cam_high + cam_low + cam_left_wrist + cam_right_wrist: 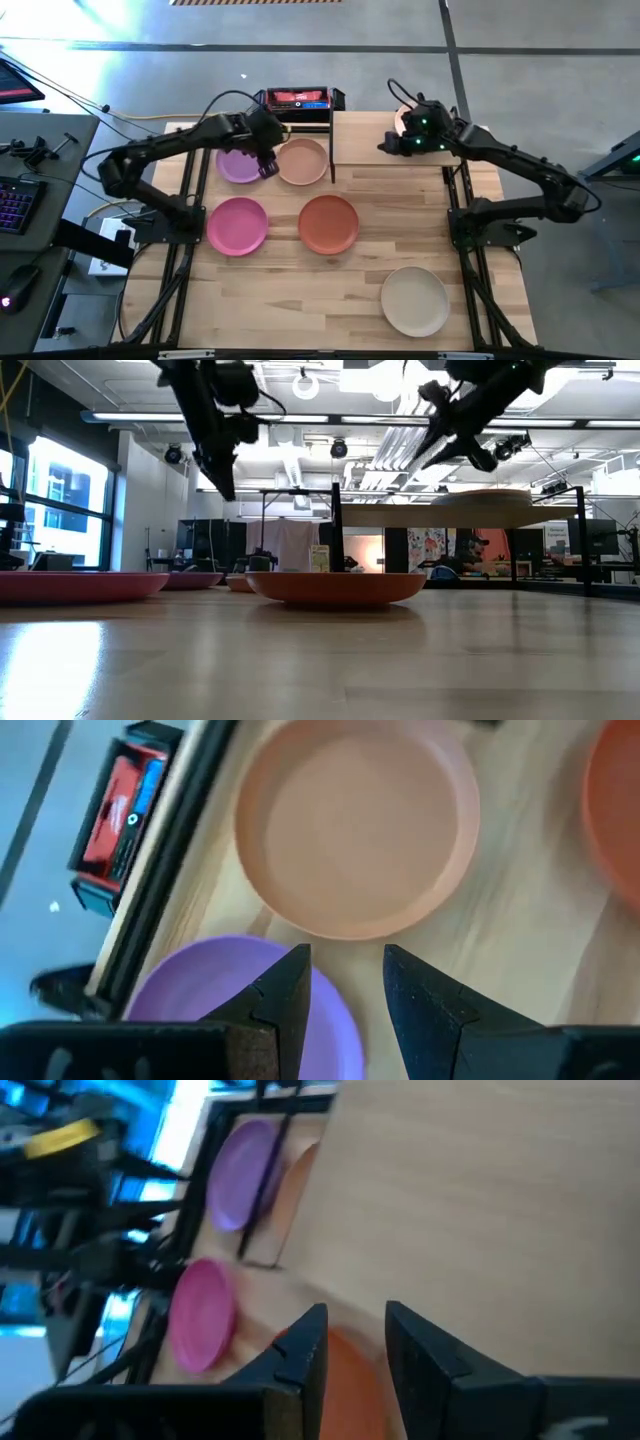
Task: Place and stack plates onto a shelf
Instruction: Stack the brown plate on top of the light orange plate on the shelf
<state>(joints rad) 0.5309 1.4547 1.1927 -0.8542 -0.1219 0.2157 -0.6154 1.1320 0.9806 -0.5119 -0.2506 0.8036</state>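
Left gripper, fingers parted and empty, hovers over the gap between purple plate and peach plate left of the shelf; it should straddle one rim squarely before closing.

Six plates, one shelf, two arms, one red-and-black box

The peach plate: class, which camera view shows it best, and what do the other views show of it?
The left wrist view: the peach plate sits in the upper middle of the frame, rim and bowl clear. The high view shows it whole but small, beside the purple plate. The low view barely shows it; the right wrist view gives only a blurred edge.
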